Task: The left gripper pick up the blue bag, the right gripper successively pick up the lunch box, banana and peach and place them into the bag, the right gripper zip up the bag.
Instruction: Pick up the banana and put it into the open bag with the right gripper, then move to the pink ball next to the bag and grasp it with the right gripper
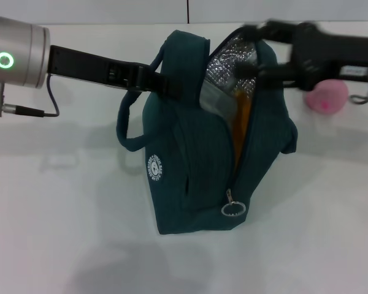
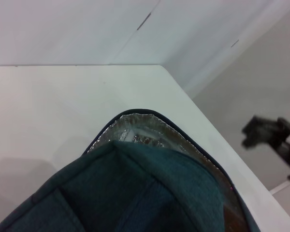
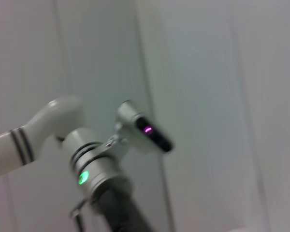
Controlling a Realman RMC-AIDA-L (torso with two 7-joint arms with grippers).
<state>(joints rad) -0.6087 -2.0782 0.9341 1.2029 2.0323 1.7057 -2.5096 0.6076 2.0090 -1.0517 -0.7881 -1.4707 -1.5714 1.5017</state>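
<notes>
Blue bag (image 1: 190, 159) upright mid-table (image 1: 61, 245), zip open, foil lining exposed, something orange visible inside. Left gripper (image 1: 156, 78) clamped on the bag's top handle. Right gripper (image 1: 257, 52) at the open mouth, blurred; jaws wide open. Peach (image 1: 326, 96) on the table behind the right arm, well apart from the bag. Zip pull ring (image 1: 232, 209) hanging low on the front

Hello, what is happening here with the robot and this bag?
The left gripper holds the blue bag upright by its top. The right gripper is at the bag's open mouth, where something orange shows inside. The peach lies on the table. The zipper is not closed.
</notes>
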